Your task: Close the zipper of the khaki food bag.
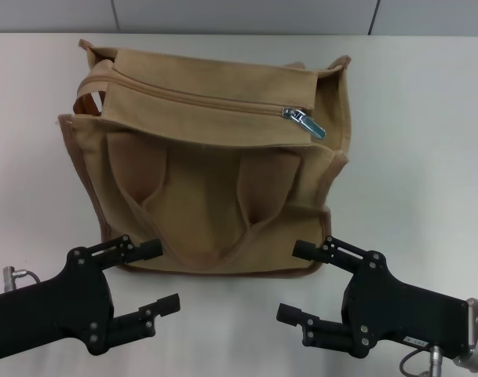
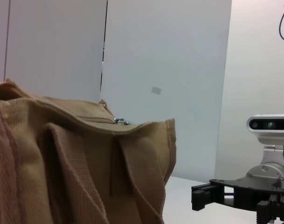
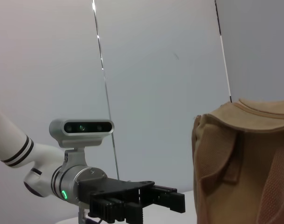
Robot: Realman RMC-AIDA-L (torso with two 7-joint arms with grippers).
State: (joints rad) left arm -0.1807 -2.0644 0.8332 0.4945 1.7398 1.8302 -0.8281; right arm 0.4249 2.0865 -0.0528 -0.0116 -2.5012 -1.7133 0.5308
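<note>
Canvas makes up the boxy tan khaki food bag with darker brown edge trim, which fills the upper middle of the head view on a white table. Its two looped fabric handles hang down the near face. The khaki-taped zipper runs across the top panel, and its small shiny silver metal pull tab lies at the right end of that line, toward the upper right of the bag; a gap shows at the bag's upper left corner. The black left gripper sits at the lower left of the frame, fingers spread apart and holding nothing, just beside the bag's lower edge. The black right gripper sits at the lower right, likewise spread and empty.
</note>
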